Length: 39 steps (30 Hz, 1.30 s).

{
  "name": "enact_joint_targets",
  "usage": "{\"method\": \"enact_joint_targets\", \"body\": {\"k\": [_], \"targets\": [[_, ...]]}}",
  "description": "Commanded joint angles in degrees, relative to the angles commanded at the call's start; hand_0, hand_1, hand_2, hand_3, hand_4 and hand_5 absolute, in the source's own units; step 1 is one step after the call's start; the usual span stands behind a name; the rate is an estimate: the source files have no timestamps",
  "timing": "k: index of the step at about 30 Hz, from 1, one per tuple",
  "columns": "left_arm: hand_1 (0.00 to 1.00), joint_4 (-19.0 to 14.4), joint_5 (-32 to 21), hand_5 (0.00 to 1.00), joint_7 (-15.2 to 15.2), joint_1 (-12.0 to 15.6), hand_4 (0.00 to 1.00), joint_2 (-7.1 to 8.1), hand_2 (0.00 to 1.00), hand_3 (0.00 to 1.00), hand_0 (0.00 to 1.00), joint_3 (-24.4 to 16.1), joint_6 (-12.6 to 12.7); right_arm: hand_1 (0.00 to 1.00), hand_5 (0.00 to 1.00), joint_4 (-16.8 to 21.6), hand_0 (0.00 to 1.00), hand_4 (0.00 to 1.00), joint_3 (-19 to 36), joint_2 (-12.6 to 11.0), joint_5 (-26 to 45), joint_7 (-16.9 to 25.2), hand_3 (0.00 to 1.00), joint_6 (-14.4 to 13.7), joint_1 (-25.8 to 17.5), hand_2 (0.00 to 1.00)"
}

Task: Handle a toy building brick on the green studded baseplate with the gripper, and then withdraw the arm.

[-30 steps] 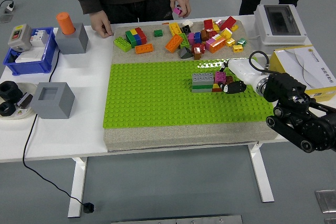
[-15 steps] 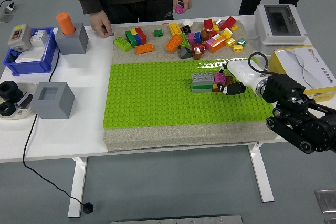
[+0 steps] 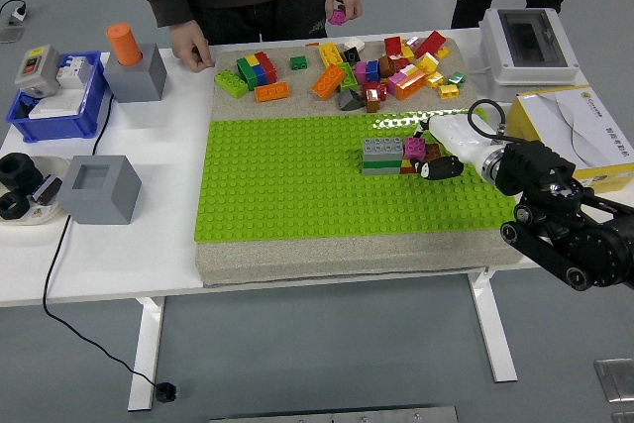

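Note:
The green studded baseplate [image 3: 297, 185] lies on a beige mat in the middle of the table. Toward its right stands a small stack: a grey brick [image 3: 382, 147] on a green one, with a magenta brick [image 3: 415, 147] at its right end. My right hand [image 3: 429, 150], white with dark fingertips, comes in from the right and curls around the magenta brick, thumb [image 3: 442, 166] at the front, the other fingers behind. The left arm is out of sight.
Several loose bricks [image 3: 386, 66] lie behind the baseplate. A person stands at the far side, one hand holding up a pink brick [image 3: 339, 15], the other hand [image 3: 190, 47] resting on the table. Grey blocks [image 3: 97, 188], a blue bin [image 3: 59, 96] and boxes [image 3: 580, 131] flank the mat.
My right hand stays in the same place at the magenta brick. The person's hand has lifted the pink brick slightly.

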Motion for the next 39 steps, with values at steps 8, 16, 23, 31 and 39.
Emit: {"method": "enact_joint_targets", "body": {"k": [8, 16, 23, 31, 39], "targets": [[0.802, 0.0, 0.3, 0.872, 0.0, 0.0, 0.998, -0.01, 0.756, 0.441, 0.787, -0.2, 0.0, 0.792, 0.304, -0.1, 0.781, 0.652, 0.0, 0.0, 0.0, 0.0, 0.687, 0.0, 0.0, 0.837], [0.801, 0.0, 0.5, 0.871, 0.0, 0.1, 0.998, 0.04, 0.756, 0.441, 0.788, -0.3, -0.1, 0.793, 0.306, -0.1, 0.781, 0.664, 0.1, 0.1, 0.0, -0.1, 0.686, 0.1, 0.0, 0.838], [0.8, 0.0, 0.7, 0.87, -0.1, 0.0, 0.998, 0.09, 0.755, 0.442, 0.788, -0.4, -0.1, 0.794, 0.302, -0.1, 0.782, 0.667, 0.3, 0.1, 0.0, -0.1, 0.685, 0.1, 0.0, 0.838], [0.799, 0.0, 0.9, 0.87, -0.1, 0.0, 0.998, 0.12, 0.755, 0.442, 0.788, -0.6, -0.1, 0.794, 0.328, -0.2, 0.782, 0.699, 0.6, 0.1, 0.0, -0.1, 0.684, 0.1, 0.1, 0.84], [0.799, 0.0, 1.0, 0.87, -0.1, 0.0, 0.998, 0.1, 0.754, 0.442, 0.788, -0.7, -0.2, 0.794, 0.333, 0.1, 0.782, 0.716, 0.9, 0.0, 0.1, 0.0, 0.688, 0.0, 0.1, 0.841]]}}
